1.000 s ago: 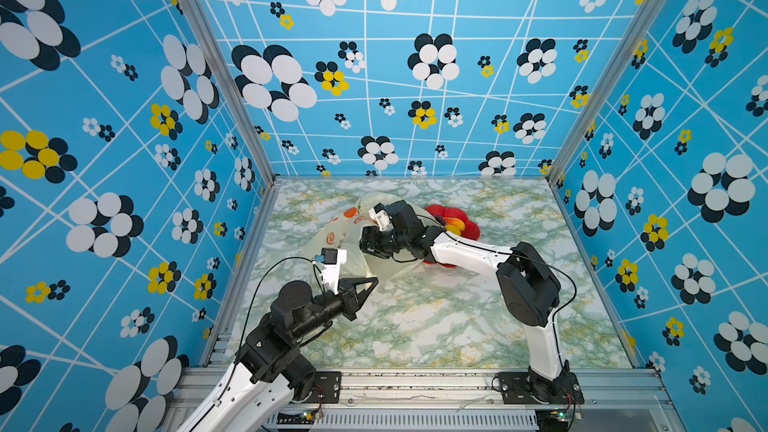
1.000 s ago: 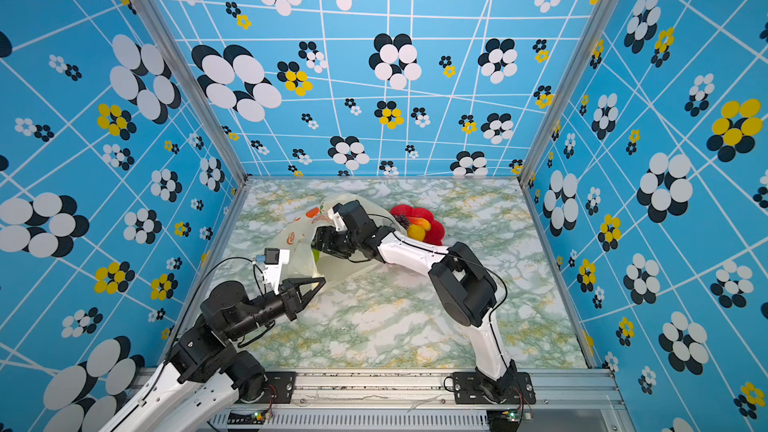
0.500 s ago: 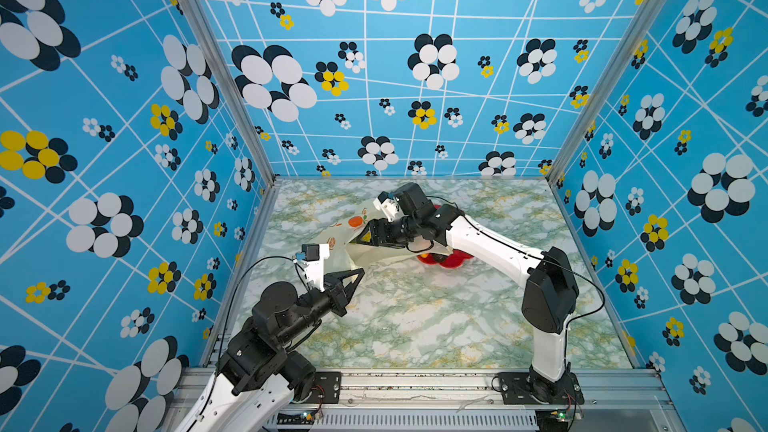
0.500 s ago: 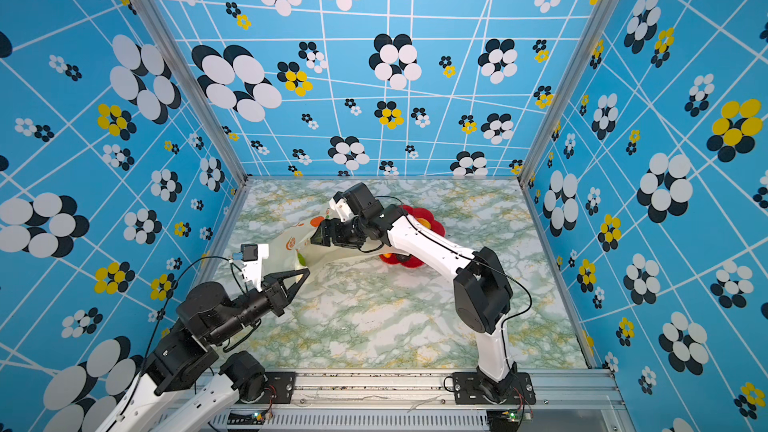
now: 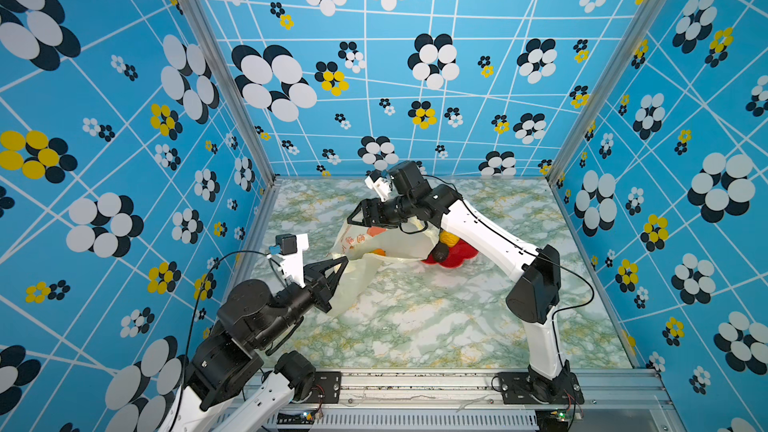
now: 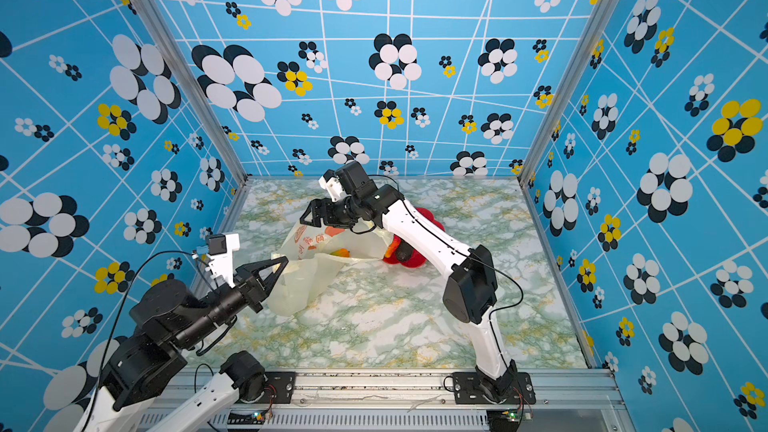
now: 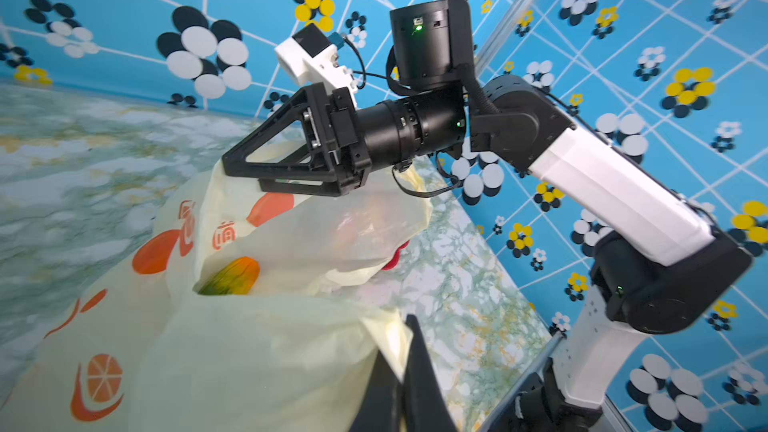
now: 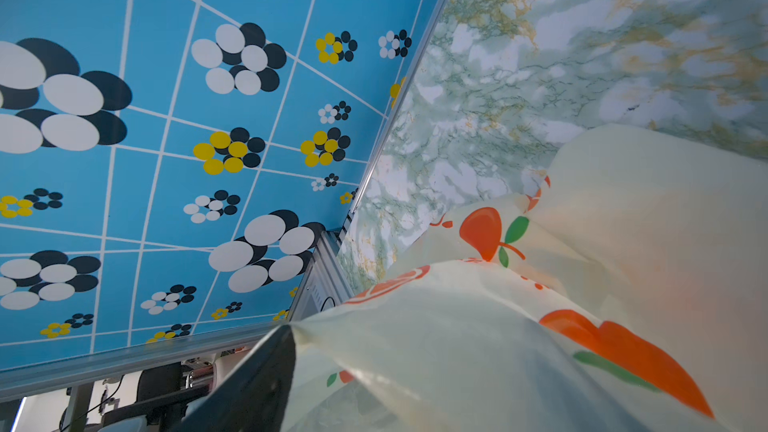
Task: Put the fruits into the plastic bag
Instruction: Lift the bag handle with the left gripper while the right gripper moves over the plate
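Change: I have raised both arms since a second ago, stretching the plastic bag open near the counter's far-left part.
Left end effector: pressed together, pinching the bag's near rim.
Right end effector: spread wide at the far rim; grip unclear.
Meaning: mouth ready for loading.
Count: one orange-green fruit inside; at least two fruits on one red plate.

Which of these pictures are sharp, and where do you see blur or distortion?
Both top views: sharp, evenly lit, the cage posts bowed by a wide lens. Left wrist view: right arm crisp, the bag's near part and left fingers blurred, walls slightly soft. Right wrist view: the bag's near folds and the right tool's finger are out of focus.
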